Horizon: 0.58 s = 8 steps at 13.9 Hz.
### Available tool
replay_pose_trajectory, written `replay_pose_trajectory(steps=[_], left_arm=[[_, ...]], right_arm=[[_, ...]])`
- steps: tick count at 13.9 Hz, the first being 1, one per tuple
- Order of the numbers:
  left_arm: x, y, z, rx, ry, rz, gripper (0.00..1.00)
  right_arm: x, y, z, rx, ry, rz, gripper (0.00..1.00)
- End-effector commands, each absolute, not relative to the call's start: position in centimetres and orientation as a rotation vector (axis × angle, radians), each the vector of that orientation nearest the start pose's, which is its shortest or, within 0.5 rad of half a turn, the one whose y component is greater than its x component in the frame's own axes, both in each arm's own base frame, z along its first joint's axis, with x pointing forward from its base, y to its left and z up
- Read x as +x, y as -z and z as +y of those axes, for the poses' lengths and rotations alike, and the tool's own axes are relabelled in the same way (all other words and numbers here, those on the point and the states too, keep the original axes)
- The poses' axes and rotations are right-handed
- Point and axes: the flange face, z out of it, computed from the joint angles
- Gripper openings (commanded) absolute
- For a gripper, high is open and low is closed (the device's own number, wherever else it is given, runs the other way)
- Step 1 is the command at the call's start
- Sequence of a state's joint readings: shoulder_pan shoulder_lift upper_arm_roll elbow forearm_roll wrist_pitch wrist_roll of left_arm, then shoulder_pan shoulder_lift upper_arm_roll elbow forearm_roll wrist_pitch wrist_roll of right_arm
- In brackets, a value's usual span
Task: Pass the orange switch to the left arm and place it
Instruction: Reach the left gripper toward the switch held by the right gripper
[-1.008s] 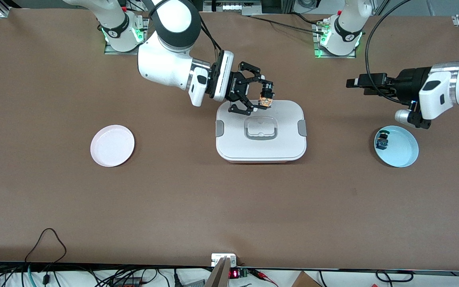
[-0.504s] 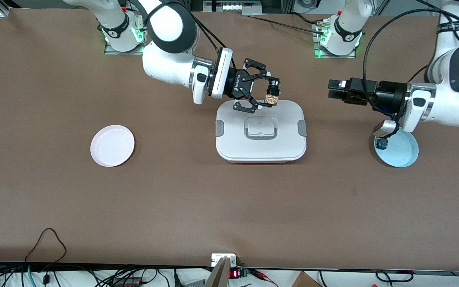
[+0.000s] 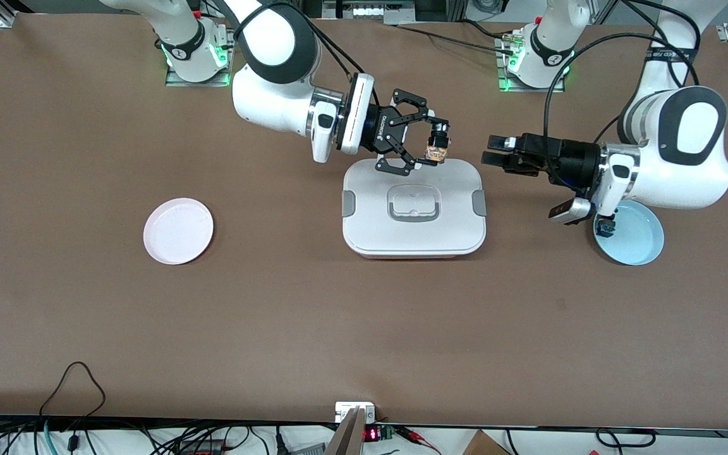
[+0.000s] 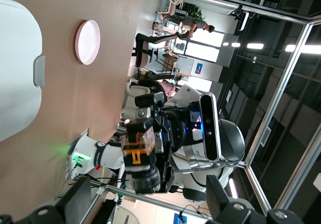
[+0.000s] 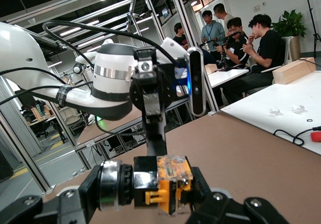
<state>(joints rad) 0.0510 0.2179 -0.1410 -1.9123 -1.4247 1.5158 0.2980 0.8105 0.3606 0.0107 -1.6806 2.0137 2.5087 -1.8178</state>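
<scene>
A large white box (image 3: 413, 208) with rounded corners, grey side clips and a recessed grey handle sits mid-table between the two arms. Above its edge nearest the robot bases, the right gripper (image 3: 430, 145) pinches the orange switch (image 3: 435, 152), held up in the air. The left gripper (image 3: 495, 157) hovers over bare table beside the box, fingers spread, pointing at the switch. A round blue plate (image 3: 639, 237) holds a small blue-and-green switch part (image 3: 605, 225); a round pink plate (image 3: 178, 230) lies toward the right arm's end.
</scene>
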Motion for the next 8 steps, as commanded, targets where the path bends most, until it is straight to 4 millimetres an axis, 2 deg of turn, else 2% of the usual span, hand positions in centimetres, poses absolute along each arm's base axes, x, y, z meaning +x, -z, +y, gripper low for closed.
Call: replay_pose_trajectory(steps=[1, 3, 5, 7, 8], left_arm=[[56.5, -42.7, -18.3, 1.605, 0.359, 0.048, 1.00], [55.7, -42.1, -19.3, 1.598, 0.384, 0.048, 1.00], [53.8, -42.0, -21.6, 1.544, 0.419, 0.057, 1.00], [53.4, -41.5, -21.4, 1.535, 0.417, 0.065, 0.97], [53.3, -41.2, -21.3, 1.534, 0.402, 0.056, 0.89]], right_arm=[[47.7, -43.7, 50.7, -1.578, 1.033, -0.879, 0.02], [47.7, -43.7, 50.7, -1.578, 1.032, -0.877, 0.02], [47.7, -43.7, 50.7, -1.578, 1.031, -0.876, 0.02], [47.7, -43.7, 50.7, -1.578, 1.031, -0.876, 0.02], [47.7, -43.7, 50.7, -1.578, 1.031, -0.876, 0.02]])
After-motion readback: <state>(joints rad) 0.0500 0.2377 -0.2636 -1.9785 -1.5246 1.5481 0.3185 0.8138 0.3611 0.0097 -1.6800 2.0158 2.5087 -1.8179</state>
